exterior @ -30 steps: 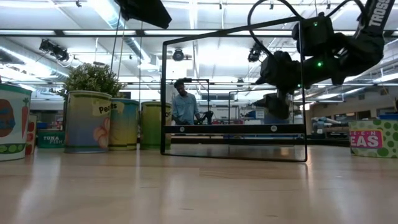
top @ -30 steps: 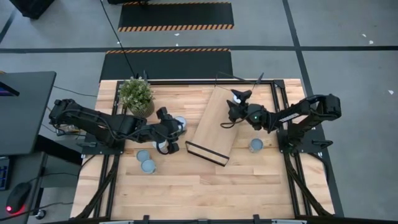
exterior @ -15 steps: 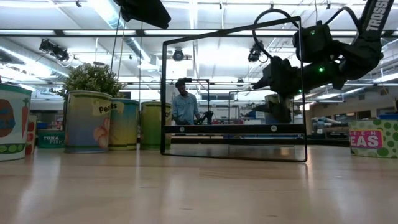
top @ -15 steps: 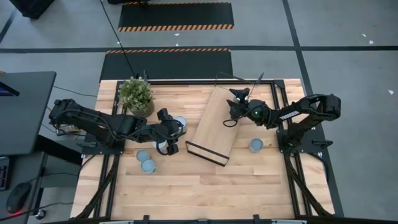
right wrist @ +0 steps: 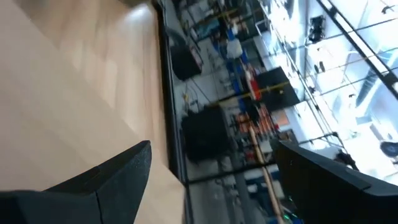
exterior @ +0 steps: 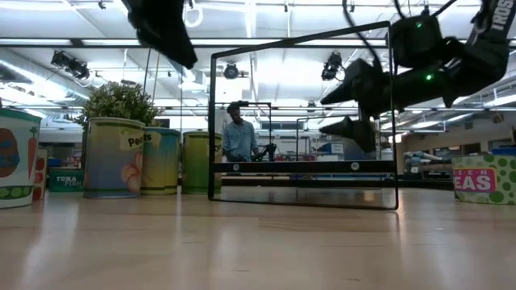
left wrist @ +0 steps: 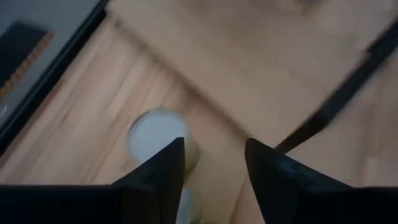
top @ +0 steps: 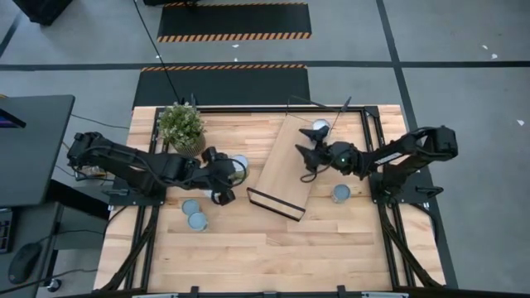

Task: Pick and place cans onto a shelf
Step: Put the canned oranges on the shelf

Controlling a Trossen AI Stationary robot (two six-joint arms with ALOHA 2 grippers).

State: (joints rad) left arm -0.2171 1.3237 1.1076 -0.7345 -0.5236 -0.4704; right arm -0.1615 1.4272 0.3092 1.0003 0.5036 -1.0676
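The shelf, a long light-wood board with black wire ends, lies slantwise on the table's middle; its frame shows in the low view. One can stands at its far end. My right gripper hovers open over the board, fingers wide apart in the low view and the right wrist view. My left gripper is open and empty beside a can left of the shelf; that can shows past its fingers. Two more cans stand near the left, one on the right.
A potted green plant stands at the far left of the table. In the low view, tall cans line the left and a pea can the right. A person stands in the room behind.
My right gripper has drawn back from the shelf's far end toward the table's near-left, tipped to nearly level, and its fingers are still wide apart; a can now shows at the shelf's far end where it was. My left gripper has shifted slightly toward the table's left edge.
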